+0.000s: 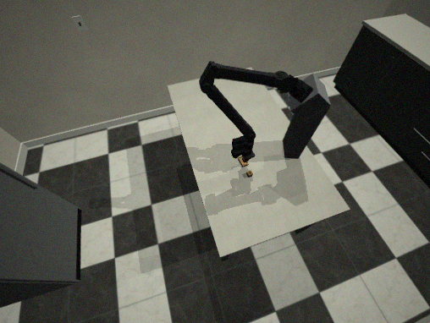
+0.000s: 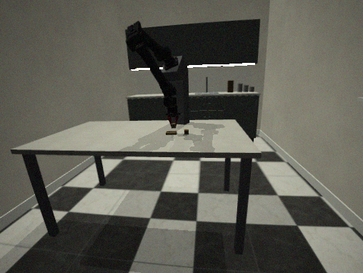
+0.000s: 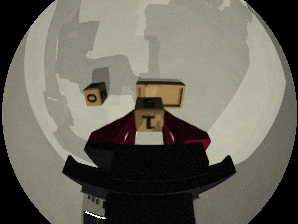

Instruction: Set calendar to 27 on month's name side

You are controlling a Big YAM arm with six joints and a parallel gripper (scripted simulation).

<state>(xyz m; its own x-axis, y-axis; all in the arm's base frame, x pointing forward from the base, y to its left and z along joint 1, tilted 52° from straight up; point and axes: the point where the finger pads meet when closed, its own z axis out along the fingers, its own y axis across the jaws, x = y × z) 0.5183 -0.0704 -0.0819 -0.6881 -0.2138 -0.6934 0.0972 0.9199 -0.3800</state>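
A wooden cube (image 2: 173,124) (image 3: 149,119) is held between the red fingers of my gripper (image 2: 173,125) (image 3: 149,113), which is shut on it. In the wrist view the face toward the camera shows a 1, upside down; the face above it bears a dark digit, too unclear to read surely. The cube is above the table, in front of the tray in the wrist view. The wooden tray (image 1: 243,164) (image 2: 171,133) (image 3: 171,93) lies on the table, partly hidden by the held cube. A second cube (image 1: 250,173) (image 2: 186,131) (image 3: 92,97) stands on the table beside the tray, showing a 0. The month's name is not readable.
The pale table (image 1: 271,220) (image 2: 89,141) carries the tray and the loose cube, with a gap between them. The arm's dark pedestal (image 1: 306,123) stands at the table's edge. Shadows of the arm fall around the tray and loose cube.
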